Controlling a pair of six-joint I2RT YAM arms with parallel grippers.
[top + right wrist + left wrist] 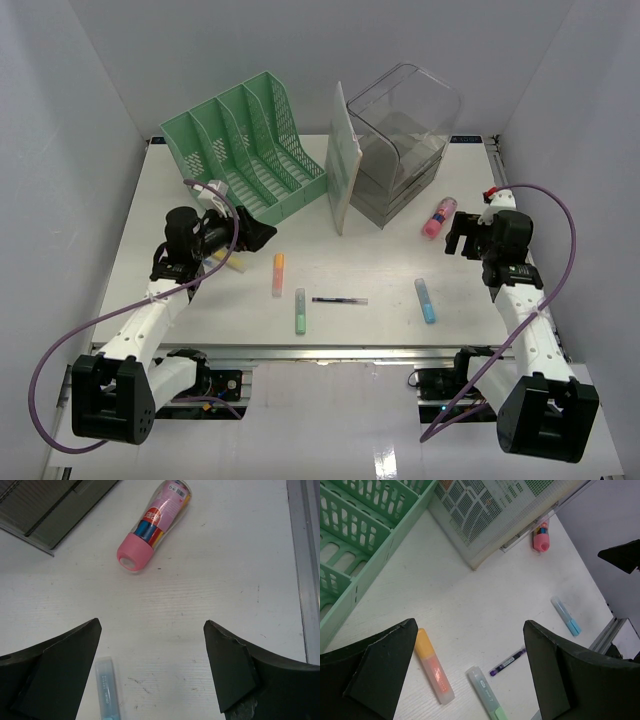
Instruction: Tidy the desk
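Left gripper (470,625): jaws spread wide and empty, hovering above an orange highlighter (434,666) just in front of the green file rack (355,545). Right gripper (152,625): jaws likewise apart, holding nothing, well to the right of the rack near a pink-capped bottle (152,525). The white desk (380,250) lies beneath both, with the rack at its back left.

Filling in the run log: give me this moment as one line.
left gripper open, empty, near orange highlighter | right gripper open, empty, near pink-capped tube | purple pen loose on desk
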